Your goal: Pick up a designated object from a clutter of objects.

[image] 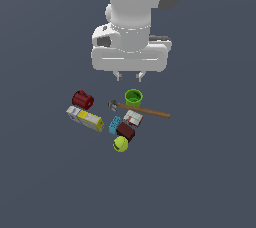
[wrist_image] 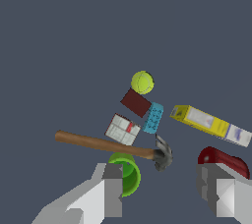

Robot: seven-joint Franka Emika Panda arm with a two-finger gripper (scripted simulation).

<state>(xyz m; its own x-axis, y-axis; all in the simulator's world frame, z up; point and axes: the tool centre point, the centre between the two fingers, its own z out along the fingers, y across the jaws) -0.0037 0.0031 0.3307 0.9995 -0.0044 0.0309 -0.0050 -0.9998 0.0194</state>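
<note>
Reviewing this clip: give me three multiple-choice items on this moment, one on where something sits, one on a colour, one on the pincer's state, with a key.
1. What lies right beside the green cup?
A. the hammer
B. the ball
C. the yellow and white box

2. What colour is the mug?
A. blue
B. dark red
C. white

3. The pincer is:
A. shut on the cup
B. shut on the hammer
C. open, holding nothing

Key: 1 A, the hammer's head and handle run along the cup's base. 2 B, it shows dark red in both views. 3 C, its fingers stand apart above the clutter.
</note>
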